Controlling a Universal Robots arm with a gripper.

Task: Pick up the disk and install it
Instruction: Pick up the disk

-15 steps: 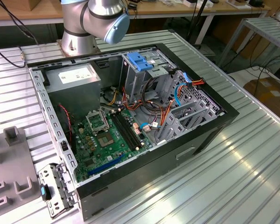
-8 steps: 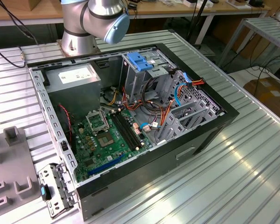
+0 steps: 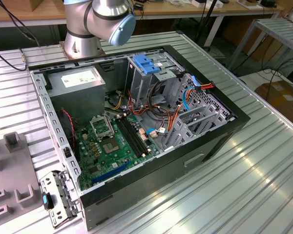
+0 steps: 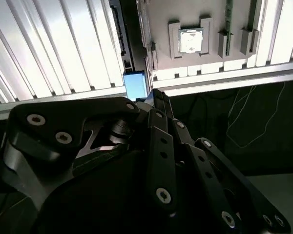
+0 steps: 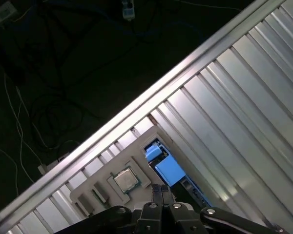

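At the exterior view's left lies the grey fixture tray [image 3: 10,165]. In both wrist views I see the disk [image 5: 167,168] resting in it, ungrasped. My gripper [image 5: 162,192] hangs above the disk and apart from it, its fingertips together on nothing. Further right, the open computer case [image 3: 185,161] and its drive cage [image 3: 146,85] await the disk, so I judge that both pickup and installation are left to do.
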